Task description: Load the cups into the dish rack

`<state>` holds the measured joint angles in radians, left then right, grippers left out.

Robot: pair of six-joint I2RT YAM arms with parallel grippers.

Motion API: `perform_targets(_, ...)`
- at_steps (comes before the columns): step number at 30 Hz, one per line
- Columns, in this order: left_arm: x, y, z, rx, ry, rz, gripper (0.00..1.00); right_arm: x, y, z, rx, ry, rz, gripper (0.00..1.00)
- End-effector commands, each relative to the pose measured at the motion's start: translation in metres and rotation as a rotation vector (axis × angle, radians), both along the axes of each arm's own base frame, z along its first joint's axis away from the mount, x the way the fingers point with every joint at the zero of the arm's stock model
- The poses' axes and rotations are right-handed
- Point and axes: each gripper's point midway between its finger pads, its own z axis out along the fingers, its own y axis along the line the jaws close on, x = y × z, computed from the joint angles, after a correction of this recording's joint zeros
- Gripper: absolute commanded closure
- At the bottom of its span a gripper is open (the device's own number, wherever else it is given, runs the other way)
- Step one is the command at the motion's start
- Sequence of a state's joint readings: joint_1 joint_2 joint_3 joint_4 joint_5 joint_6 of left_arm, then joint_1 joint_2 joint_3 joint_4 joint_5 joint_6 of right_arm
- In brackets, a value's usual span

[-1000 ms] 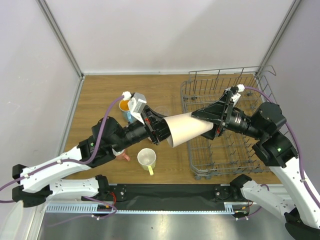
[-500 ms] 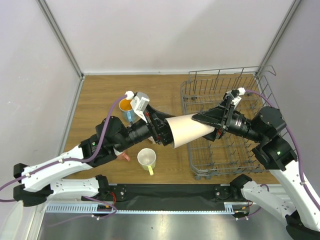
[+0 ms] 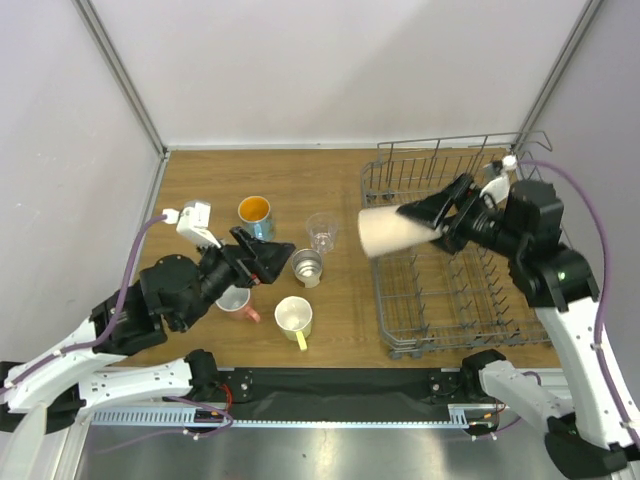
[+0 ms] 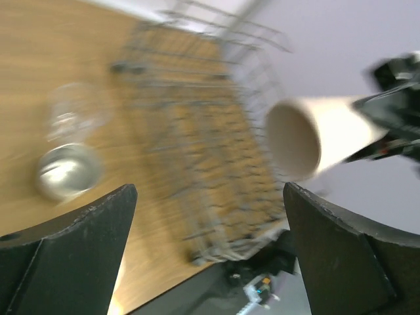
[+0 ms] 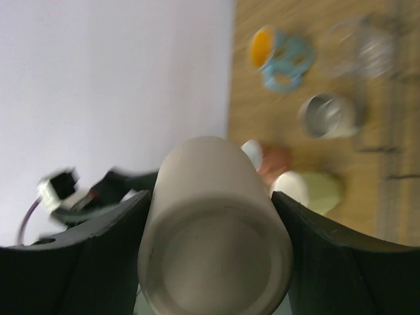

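The handover is finished. The left hand [image 3: 272,256], which a second ago shared the tall beige cup [image 3: 390,230], has opened wide and pulled back high over the wooden desk [image 3: 200,180]. Now only the right hand [image 3: 428,214] grips the beige cup. The cup lies horizontal in the air above the left edge of the grey wire dish rack [image 3: 430,165]. I judge it only remains to lower it in.

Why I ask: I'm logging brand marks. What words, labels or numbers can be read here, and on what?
None can be read. The beige cup, steel cup, yellow mug and dish rack show no print in the top view; both wrist views are too blurred to show any lettering.
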<state>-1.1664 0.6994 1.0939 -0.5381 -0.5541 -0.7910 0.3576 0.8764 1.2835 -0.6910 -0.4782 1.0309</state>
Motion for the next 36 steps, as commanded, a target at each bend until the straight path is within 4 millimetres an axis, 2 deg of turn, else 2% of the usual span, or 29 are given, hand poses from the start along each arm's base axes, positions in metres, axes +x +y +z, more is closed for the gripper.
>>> perform_targets(1,0.008,0.042,-0.044,0.182,0.123,0.185,0.00,0.038,-0.053,0.005,-0.226,-0.126,-0.190,1.00)
perform_targets(2,0.006,0.041,-0.051,0.216,0.137,0.170,0.00,0.057,-0.067,-0.003,-0.307,-0.133,-0.235,1.00)
perform_targets(4,0.005,0.038,-0.055,0.249,0.136,0.144,0.01,0.076,-0.095,0.001,-0.391,-0.135,-0.343,1.00)
perform_targets(5,0.005,0.034,-0.055,0.257,0.132,0.134,0.01,0.092,-0.113,-0.006,-0.468,-0.128,-0.411,1.00)
perform_targets(7,0.005,0.025,-0.061,0.300,0.133,0.097,0.01,0.109,-0.136,-0.010,-0.547,-0.119,-0.499,1.00)
perform_targets(8,0.004,0.021,-0.061,0.312,0.129,0.080,0.02,0.118,-0.157,-0.008,-0.593,-0.114,-0.589,1.00)
perform_targets(9,0.004,0.013,-0.065,0.339,0.135,0.054,0.02,0.132,-0.172,-0.016,-0.654,-0.094,-0.631,1.00)
perform_targets(10,0.004,0.011,-0.065,0.366,0.122,0.031,0.02,0.137,-0.184,-0.018,-0.687,-0.085,-0.670,1.00)
perform_targets(11,0.004,0.006,-0.066,0.383,0.117,0.012,0.02,0.149,-0.211,-0.026,-0.752,-0.044,-0.761,1.00)
perform_targets(14,0.000,-0.007,-0.075,0.453,0.104,-0.076,0.02,0.165,-0.252,-0.034,-0.865,-0.005,-0.883,1.00)
perform_targets(15,-0.001,-0.011,-0.076,0.459,0.098,-0.093,0.02,0.172,-0.270,-0.044,-0.896,0.038,-0.920,1.00)
perform_targets(18,-0.002,-0.015,-0.086,0.494,0.077,-0.136,0.02,0.182,-0.301,-0.052,-0.973,0.059,-0.995,1.00)
perform_targets(23,0.000,-0.027,-0.093,0.478,-0.020,-0.193,0.00,0.202,-0.331,-0.069,-1.114,0.099,-1.024,1.00)
perform_targets(25,0.003,-0.027,-0.107,0.520,-0.041,-0.208,0.00,0.209,-0.337,-0.069,-1.131,0.123,-1.037,1.00)
perform_targets(26,0.008,-0.026,-0.110,0.527,-0.034,-0.199,0.00,0.214,-0.338,-0.080,-1.144,0.161,-1.023,1.00)
perform_targets(29,0.019,-0.020,-0.120,0.552,0.000,-0.195,0.00,0.217,-0.345,-0.086,-1.166,0.205,-1.039,1.00)
perform_targets(31,0.027,-0.013,-0.121,0.565,0.002,-0.177,0.00,0.220,-0.348,-0.087,-1.180,0.203,-1.044,1.00)
perform_targets(36,0.032,-0.009,-0.111,0.549,-0.027,-0.174,0.00,0.228,-0.356,-0.102,-1.226,0.225,-1.013,1.00)
